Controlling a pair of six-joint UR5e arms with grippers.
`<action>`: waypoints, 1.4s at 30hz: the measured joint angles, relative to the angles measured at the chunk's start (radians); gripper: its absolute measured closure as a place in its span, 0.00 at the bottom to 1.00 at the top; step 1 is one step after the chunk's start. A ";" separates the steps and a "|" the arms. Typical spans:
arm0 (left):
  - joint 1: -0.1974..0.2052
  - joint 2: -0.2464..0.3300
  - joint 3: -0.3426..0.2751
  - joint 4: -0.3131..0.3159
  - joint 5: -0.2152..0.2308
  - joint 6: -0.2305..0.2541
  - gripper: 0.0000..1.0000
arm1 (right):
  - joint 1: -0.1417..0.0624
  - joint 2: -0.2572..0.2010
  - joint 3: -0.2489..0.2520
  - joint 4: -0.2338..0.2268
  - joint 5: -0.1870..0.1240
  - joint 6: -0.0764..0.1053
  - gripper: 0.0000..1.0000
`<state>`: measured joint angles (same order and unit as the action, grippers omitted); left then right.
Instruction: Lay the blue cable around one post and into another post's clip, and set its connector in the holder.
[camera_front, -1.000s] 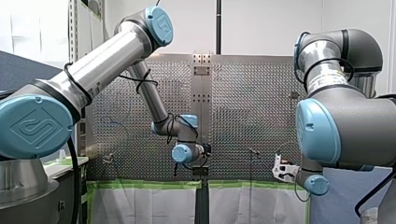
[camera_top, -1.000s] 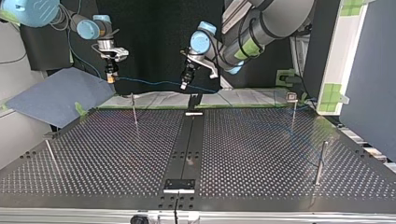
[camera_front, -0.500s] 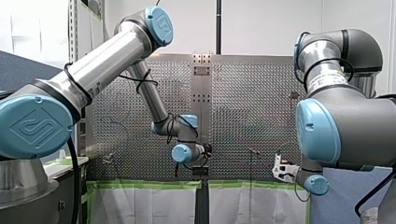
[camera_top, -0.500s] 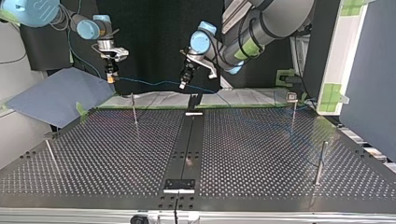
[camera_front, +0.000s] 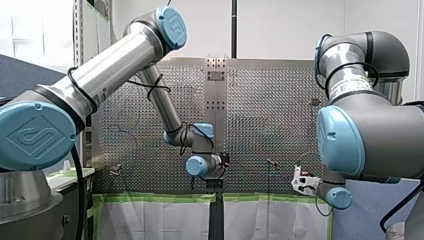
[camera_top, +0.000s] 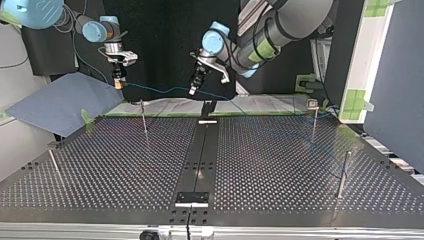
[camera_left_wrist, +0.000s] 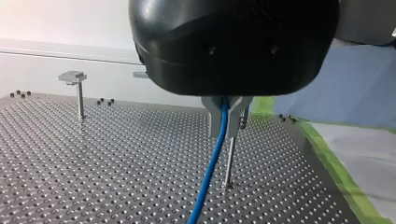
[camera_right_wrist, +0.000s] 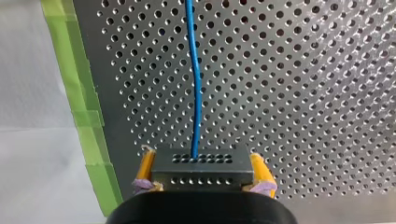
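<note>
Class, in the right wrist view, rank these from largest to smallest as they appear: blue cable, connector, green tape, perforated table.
1. perforated table
2. green tape, connector: roughly alike; the connector sits nearest the camera, so I leave them unranked
3. blue cable, a thin line

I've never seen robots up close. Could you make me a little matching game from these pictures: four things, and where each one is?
1 connector
2 blue cable
3 green tape
4 capped post

A upright on the perforated table, untouched
B clamped in my right arm's jaws, between yellow pads
C pinched along its length in my left arm's jaws
D stuck along the table's edge

Pairs: 1-B, 2-C, 3-D, 4-A
</note>
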<state>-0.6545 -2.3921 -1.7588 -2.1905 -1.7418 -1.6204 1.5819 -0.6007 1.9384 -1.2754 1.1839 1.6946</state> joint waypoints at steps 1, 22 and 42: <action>-0.001 -0.005 0.000 0.003 0.000 -0.002 1.00 | 0.000 0.000 0.000 0.000 -0.001 0.000 1.00; 0.003 -0.110 0.023 0.157 0.019 -0.101 1.00 | -0.025 0.002 -0.072 0.109 0.033 0.010 1.00; -0.005 -0.199 0.158 0.121 0.047 -0.116 1.00 | -0.072 0.002 -0.130 0.180 0.074 0.010 1.00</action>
<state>-0.6600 -2.5914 -1.6011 -2.0700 -1.6945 -1.7363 1.5104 -0.5992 1.8082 -1.0959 1.2575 1.7046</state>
